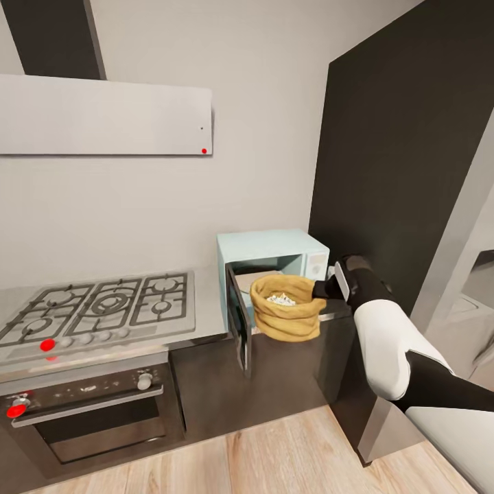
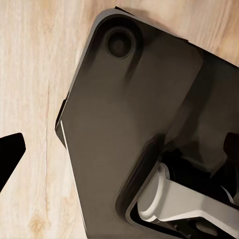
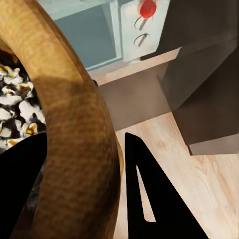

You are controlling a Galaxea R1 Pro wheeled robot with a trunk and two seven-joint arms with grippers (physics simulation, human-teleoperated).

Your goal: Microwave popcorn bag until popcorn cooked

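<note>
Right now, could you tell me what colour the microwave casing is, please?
Pale light blue; the microwave shows best in the head view.

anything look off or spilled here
Nothing looks spilled. The popcorn sits in a heap inside the popcorn bag, which the right claw holds by its rim in front of the microwave. The microwave door hangs wide open, which fits loading. The bag looks roughly upright and intact.
</note>
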